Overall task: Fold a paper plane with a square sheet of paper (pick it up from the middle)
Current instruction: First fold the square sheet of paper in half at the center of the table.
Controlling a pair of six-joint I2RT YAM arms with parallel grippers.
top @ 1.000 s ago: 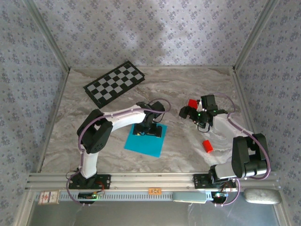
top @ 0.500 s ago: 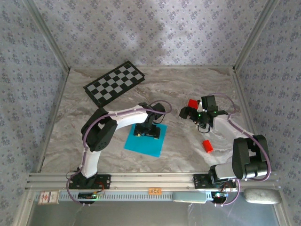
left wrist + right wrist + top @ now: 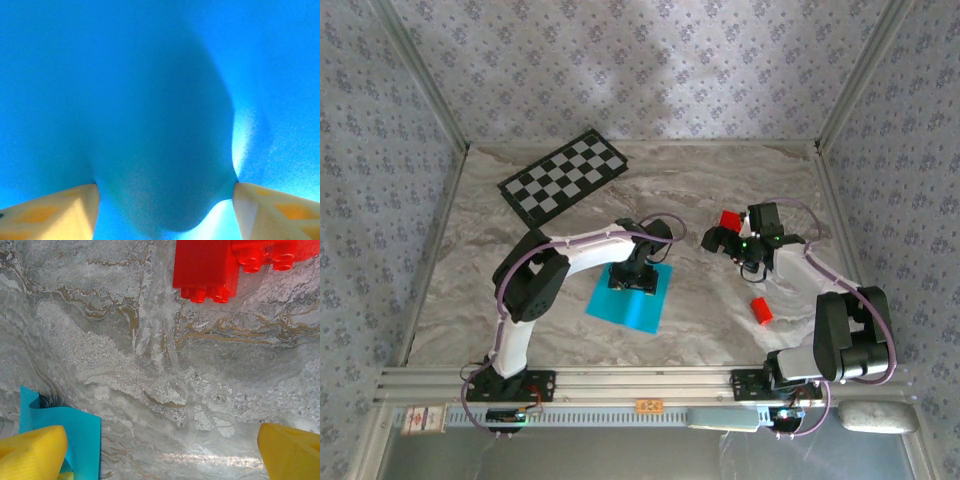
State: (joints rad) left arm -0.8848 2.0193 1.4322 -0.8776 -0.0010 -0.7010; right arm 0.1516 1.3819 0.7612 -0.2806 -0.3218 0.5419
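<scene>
The thin bright cyan square sheet of paper [image 3: 625,308] is lying mid-table on the grey marble top [image 3: 500,250], and its middle's bunching up into a soft hump.

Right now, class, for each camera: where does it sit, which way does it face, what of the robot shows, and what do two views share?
Top external: above and behind the bases, looking down on the table; both arms, left gripper over the square sheet of paper, right gripper by a red block.
Left wrist: on the left arm, facing down, close on the sheet; two yellow fingertips.
Right wrist: facing down at table and block; yellow fingertips.
Shared: both wrist views catch the sheet.
</scene>
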